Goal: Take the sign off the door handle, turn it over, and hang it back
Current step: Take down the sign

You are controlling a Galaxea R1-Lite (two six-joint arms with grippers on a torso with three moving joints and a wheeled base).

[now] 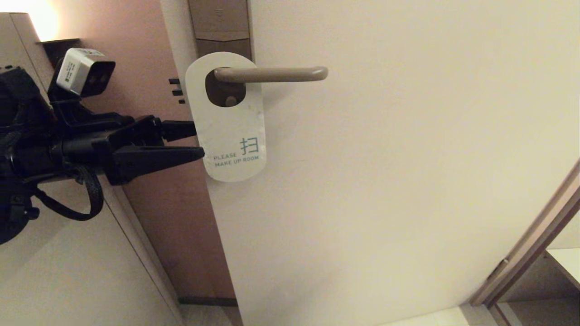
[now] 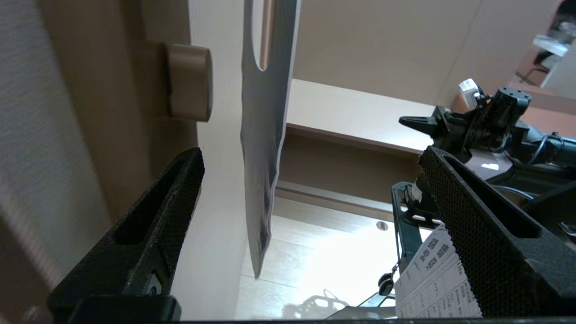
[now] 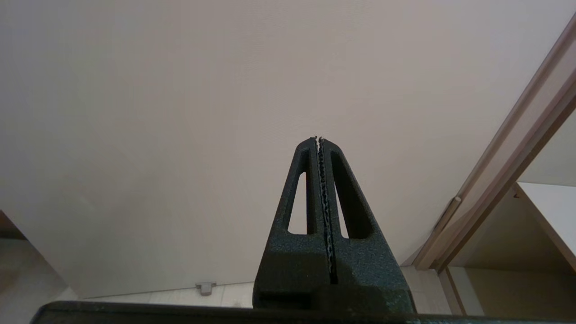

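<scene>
Reaching in level from the left, the left hand [image 1: 199, 140] is spread wide at the sign's [image 1: 231, 131] left edge, one finger on either face. The sign hangs white side out on the door handle [image 1: 272, 74]. The right hand [image 3: 318, 139], parked, is pressed together.

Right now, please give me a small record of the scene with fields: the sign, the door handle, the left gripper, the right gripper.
sign: white side out, "PLEASE MAKE UP ROOM", sign hangs by its oval hole
door handle: door handle is a horizontal lever, passing through the hole
left gripper: left gripper at the sign's left edge, jaws open on either side of the card, not yet closed
right gripper: right gripper away from the sign, facing bare door, jaws shut, holding nothing
</scene>
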